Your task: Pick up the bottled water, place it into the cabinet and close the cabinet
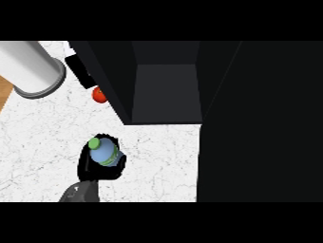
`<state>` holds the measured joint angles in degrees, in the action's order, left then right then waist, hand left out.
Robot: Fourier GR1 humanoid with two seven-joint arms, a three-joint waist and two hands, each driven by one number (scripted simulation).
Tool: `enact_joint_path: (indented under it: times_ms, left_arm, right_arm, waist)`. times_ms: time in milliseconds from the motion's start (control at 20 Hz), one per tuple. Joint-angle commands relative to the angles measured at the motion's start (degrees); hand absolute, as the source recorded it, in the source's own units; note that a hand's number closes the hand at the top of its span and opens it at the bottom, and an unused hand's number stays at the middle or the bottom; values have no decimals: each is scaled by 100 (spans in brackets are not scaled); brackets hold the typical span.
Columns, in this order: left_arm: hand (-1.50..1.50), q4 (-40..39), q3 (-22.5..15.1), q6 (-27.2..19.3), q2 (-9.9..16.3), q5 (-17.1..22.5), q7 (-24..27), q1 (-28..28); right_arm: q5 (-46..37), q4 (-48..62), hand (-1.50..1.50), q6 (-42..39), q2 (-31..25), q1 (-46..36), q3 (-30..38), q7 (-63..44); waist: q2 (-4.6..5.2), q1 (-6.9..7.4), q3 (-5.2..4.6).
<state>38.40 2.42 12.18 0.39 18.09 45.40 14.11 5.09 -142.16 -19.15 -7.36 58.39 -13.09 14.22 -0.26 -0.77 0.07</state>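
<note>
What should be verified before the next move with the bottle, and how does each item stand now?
1. Bottled water held with left hand curled round it: ok.
2. Cabinet open towards the bottle: ok.
3. Counter stretch between bottle and cabinet opening free of things: ok.
4. Free room inside the cabinet: ok.
5. Right hand out of the way: cannot tell, it is not in view.

Single view, head-mounted: looks steeply down onto the white marbled counter [38,142]. One hand [99,168] enters from the lower edge, left of centre, close beneath the lens. Beyond and to the right of the hand, the dark open cabinet [166,90] fills the frame. No second view.
</note>
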Motion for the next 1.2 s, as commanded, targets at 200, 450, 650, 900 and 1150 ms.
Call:
enact_joint_path:
  times_ms: [200, 450, 650, 900, 1150]
  left_arm:
    - [150, 1343, -1358, -1345, -38, 1000, -1223, 309]
    - [150, 1731, -1757, -2297, -38, 457, -1311, 661]
    - [150, 2238, -2211, -3063, -38, 731, -1978, 1017]
    - [150, 1681, -2621, -3990, -39, 965, -2135, 1982]
    - [150, 1047, -2781, -4686, -39, 1038, -2742, 3003]
  right_arm:
    - [613, -588, -150, 44, -42, -30, 234, -435]
    - [826, -366, -150, -93, -68, -87, 401, -318]
    - [801, -161, -150, 33, 68, -412, 480, -394]
    - [678, -276, -150, -196, 49, 1, 508, -21]
    - [882, -289, -150, -161, -23, -354, 782, -381]
  waist:
    - [4, 4, -6]
    - [18, -1, -5]
    - [15, 18, -4]
    - [14, -154, -6]
    - [37, -161, -6]
